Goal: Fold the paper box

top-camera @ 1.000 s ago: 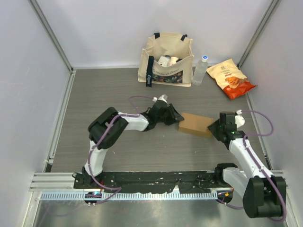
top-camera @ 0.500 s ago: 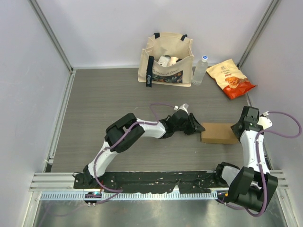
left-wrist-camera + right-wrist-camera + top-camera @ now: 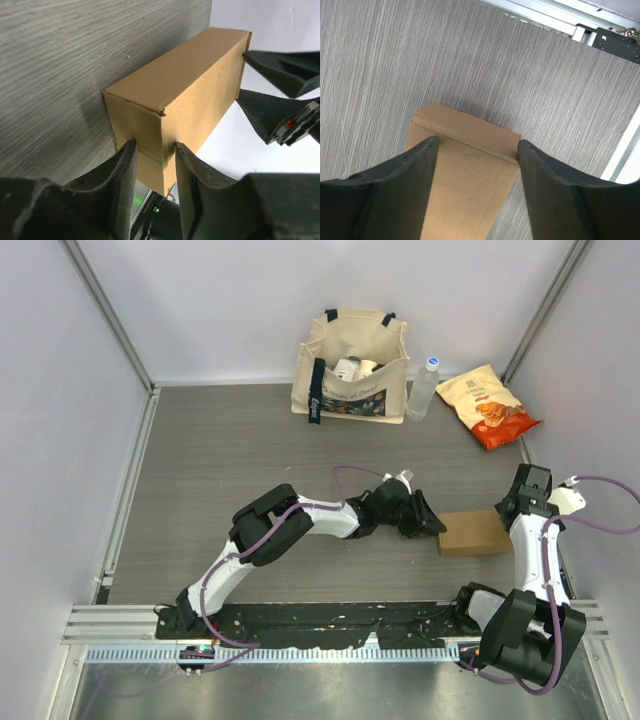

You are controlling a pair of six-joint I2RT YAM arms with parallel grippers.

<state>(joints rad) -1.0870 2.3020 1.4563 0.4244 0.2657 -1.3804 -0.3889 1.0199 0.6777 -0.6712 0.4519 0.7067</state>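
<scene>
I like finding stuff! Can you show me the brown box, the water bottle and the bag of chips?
paper box [image 3: 476, 533]: top external view, middle of its top face.
water bottle [image 3: 424, 392]: top external view, its clear body.
snack packet [image 3: 487, 406]: top external view, middle of its printed front.

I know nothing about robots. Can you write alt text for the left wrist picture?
A closed brown paper box lies on a grey wood-grain table, its near end close before the left tool, fingers slightly apart. The open right tool sits at its far end.
</scene>
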